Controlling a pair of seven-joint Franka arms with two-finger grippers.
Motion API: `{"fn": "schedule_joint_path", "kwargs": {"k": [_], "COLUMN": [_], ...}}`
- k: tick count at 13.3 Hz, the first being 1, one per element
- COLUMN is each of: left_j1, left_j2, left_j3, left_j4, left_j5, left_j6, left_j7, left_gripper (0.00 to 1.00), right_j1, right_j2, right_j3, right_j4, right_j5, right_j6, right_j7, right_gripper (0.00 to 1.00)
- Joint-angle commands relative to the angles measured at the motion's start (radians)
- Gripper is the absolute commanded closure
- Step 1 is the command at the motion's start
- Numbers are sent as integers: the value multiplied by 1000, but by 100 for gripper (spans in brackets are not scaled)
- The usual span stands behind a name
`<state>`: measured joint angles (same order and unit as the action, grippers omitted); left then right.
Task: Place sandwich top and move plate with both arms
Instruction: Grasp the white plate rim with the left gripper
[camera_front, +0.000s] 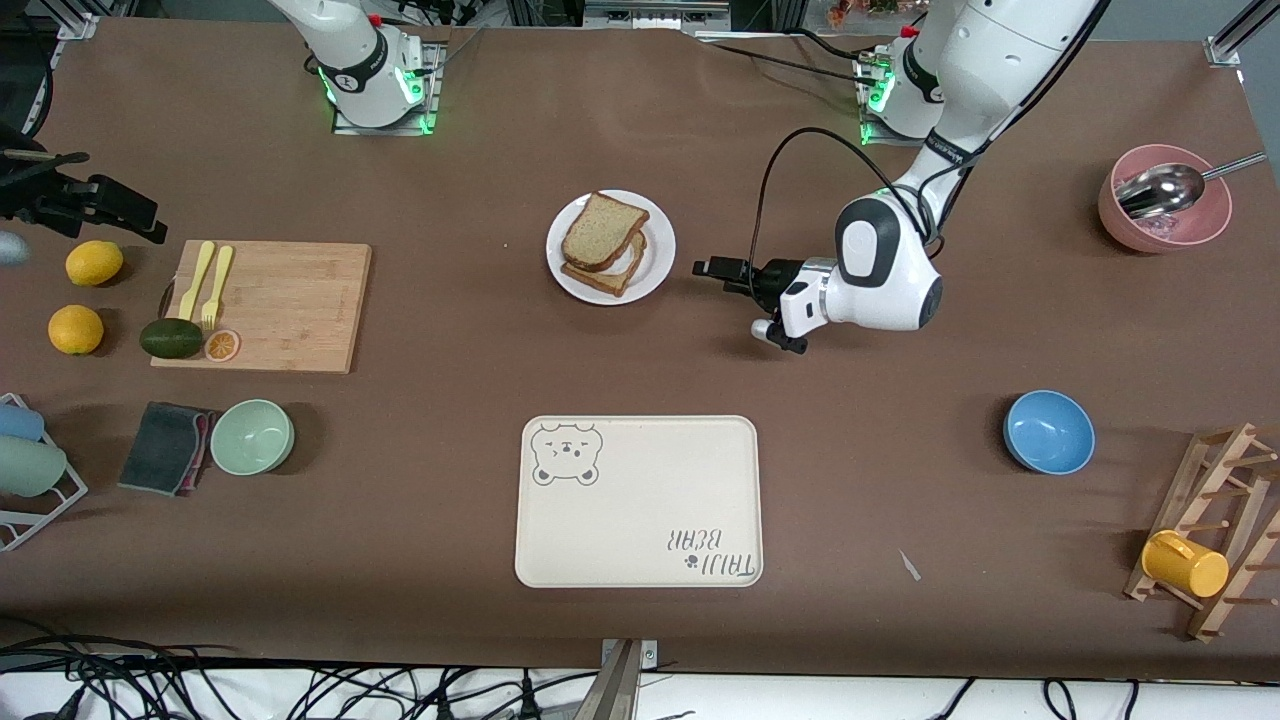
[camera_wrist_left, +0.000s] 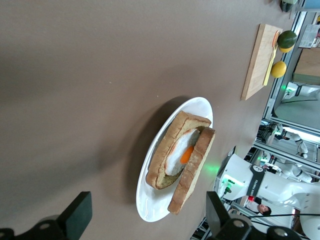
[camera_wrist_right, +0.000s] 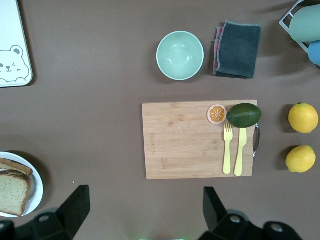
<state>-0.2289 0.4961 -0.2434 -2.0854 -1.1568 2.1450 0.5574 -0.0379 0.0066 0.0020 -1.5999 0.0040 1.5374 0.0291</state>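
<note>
White plate (camera_front: 657, 262) holding my egg sandwich, sandwich top (camera_front: 603, 230) on — three bowls, two lemons, left end effector (camera_front: 722, 277) released beside plate, right end effector (camera_wrist_right: 142, 210) released above the worktop.

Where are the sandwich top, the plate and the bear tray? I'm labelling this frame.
sandwich top (camera_front: 603, 229), front view, middle of the upper slice's speckled face.
plate (camera_front: 660, 262), front view, bare white rim toward the left arm's end.
bear tray (camera_front: 640, 520), front view, plain cream middle of its surface.

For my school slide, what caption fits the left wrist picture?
Open left gripper faces the white plate holding an egg sandwich with its sandwich top on.
</note>
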Motion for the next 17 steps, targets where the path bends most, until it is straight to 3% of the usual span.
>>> {"fn": "schedule_joint_path", "kwargs": {"k": [1,11,12,13,14,17], "left_j1": [-32,-86,-95,-98,-107,-128], "left_j2": [42,110,113,119,121,122], "left_j3": [4,1,1,1,1,1], "left_j4": [36,22,22,22,22,19], "left_j5": [-31,-152,-152,-153,-159,-184], "left_j6": [24,67,67,67,67,67], "left_j7": [22,147,147,147,147,148], "left_gripper": [0,1,4,22,30,34], "right_j1": [-7,-5,-5,-7,-5,-5], "right_j2": [-13,-13,-13,-13,-13,-13], "right_j3": [9,9,9,9,9,9], "right_j4": [-12,-12,-12,-12,-12,-12], "right_j5": [-1,-1,-1,-1,-1,-1], "right_j6": [-6,-5,-5,-5,-5,-5], "right_j7": [-3,-6,-6,-5,-3,-3], "right_gripper": [0,0,0,0,0,0]}}
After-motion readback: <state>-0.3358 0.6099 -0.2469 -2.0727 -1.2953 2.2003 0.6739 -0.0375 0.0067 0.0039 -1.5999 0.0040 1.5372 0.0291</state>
